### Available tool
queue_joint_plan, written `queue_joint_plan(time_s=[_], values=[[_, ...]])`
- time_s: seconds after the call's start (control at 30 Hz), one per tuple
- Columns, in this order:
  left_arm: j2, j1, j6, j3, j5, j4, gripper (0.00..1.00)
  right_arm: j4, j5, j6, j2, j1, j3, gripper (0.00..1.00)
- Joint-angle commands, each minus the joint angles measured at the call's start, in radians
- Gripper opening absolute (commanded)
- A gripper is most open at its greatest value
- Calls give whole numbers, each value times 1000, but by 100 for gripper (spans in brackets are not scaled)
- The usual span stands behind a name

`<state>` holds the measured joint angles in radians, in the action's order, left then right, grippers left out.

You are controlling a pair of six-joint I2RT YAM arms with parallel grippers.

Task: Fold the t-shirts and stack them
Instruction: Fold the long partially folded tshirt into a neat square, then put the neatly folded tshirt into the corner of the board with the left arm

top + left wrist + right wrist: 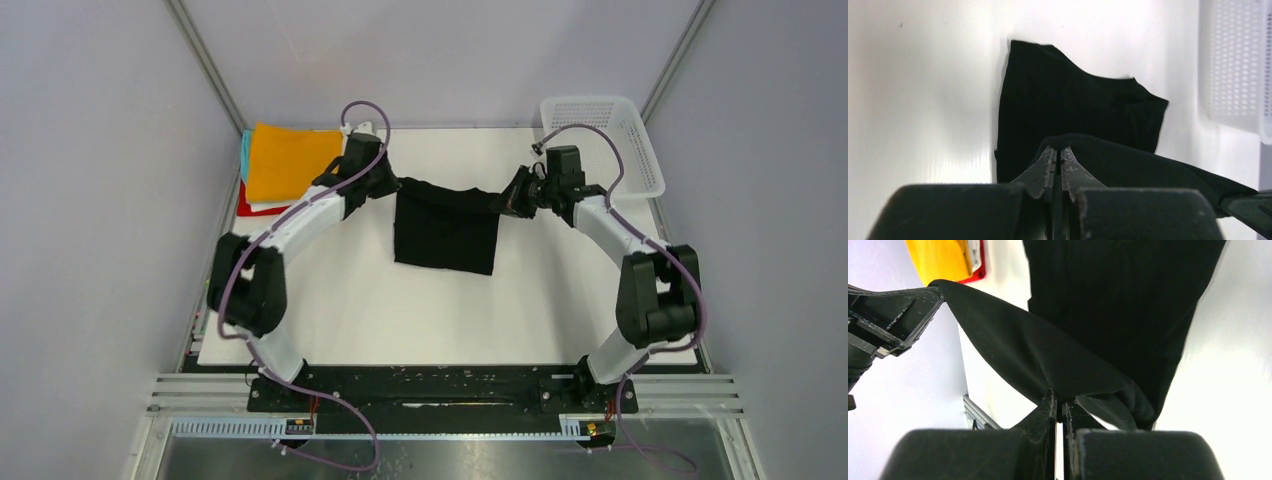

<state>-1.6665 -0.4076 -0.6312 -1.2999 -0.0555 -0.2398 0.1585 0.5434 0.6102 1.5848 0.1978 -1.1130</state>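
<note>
Seen from above, the black t-shirt (447,232) lies at the middle of the counter (400,310). Its far edge is stretched left to right between the left hand (390,186) and the right hand (508,200), probably to keep the fold line straight, and its body runs toward the bottom of the frame. In the left wrist view that hand is clamped on a ridge of cloth. In the right wrist view the other hand pinches likewise, the cloth taut toward the upper left.

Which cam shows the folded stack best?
Top external. It shows the whole stack at far left: orange on top, with teal, white and red edges peeking out. The right wrist view catches only a corner of it, orange over white and red, at its top edge. The left wrist view doesn't show it at all.
</note>
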Motion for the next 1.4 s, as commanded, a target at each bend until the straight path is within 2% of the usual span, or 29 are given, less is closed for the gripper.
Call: queue_joint_plan(time_s=[0.0, 0.13, 0.23, 0.27, 0.3, 0.33, 0.4, 0.43, 0.47, 0.5, 0.63, 0.73, 0.83, 0.97, 1.1, 1.23, 1.37], values=[[-153, 40, 65, -154, -17, 35, 0, -54, 3, -13, 129, -34, -98, 0], [-305, 52, 96, -294, -37, 8, 0, -104, -52, -7, 249, -54, -168, 0], [-423, 61, 108, -391, -37, -6, 0, -146, -67, 17, 344, -67, -227, 10], [-469, 67, 110, -435, -21, -49, 11, -148, -53, 30, 380, -71, -248, 13], [-511, 71, 115, -492, 2, -84, 34, -171, -40, 35, 411, -73, -278, 25], [-560, 79, 118, -563, 29, -118, 66, -165, -29, 32, 446, -76, -310, 44], [-594, 86, 134, -630, 78, -149, 96, -112, -30, 17, 467, -77, -368, 71], [-593, 87, 144, -642, 91, -153, 99, -100, -29, 8, 465, -77, -386, 90], [-585, 87, 152, -640, 95, -150, 99, -101, -26, 4, 452, -76, -391, 98], [-568, 88, 162, -623, 105, -141, 99, -108, -26, 3, 433, -76, -383, 99], [-488, 87, 194, -496, 170, -143, 99, -147, -12, 2, 334, -77, -269, 100], [-425, 86, 218, -337, 272, -66, 99, -244, 11, 4, 258, -77, -141, 100], [-431, 86, 213, -289, 301, -71, 98, -302, 15, 12, 197, -77, -34, 99], [-508, 84, 184, -331, 335, -119, 88, -382, 98, 39, 119, -77, 75, 99], [-587, 77, 165, -406, 257, -171, 86, -417, 127, 42, 20, -76, 173, 100], [-650, 68, 160, -496, 204, -237, 85, -398, 130, 17, -113, -76, 260, 99], [-695, 43, 170, -599, 115, -358, 79, -296, 46, -70, -223, -76, 304, 99]])
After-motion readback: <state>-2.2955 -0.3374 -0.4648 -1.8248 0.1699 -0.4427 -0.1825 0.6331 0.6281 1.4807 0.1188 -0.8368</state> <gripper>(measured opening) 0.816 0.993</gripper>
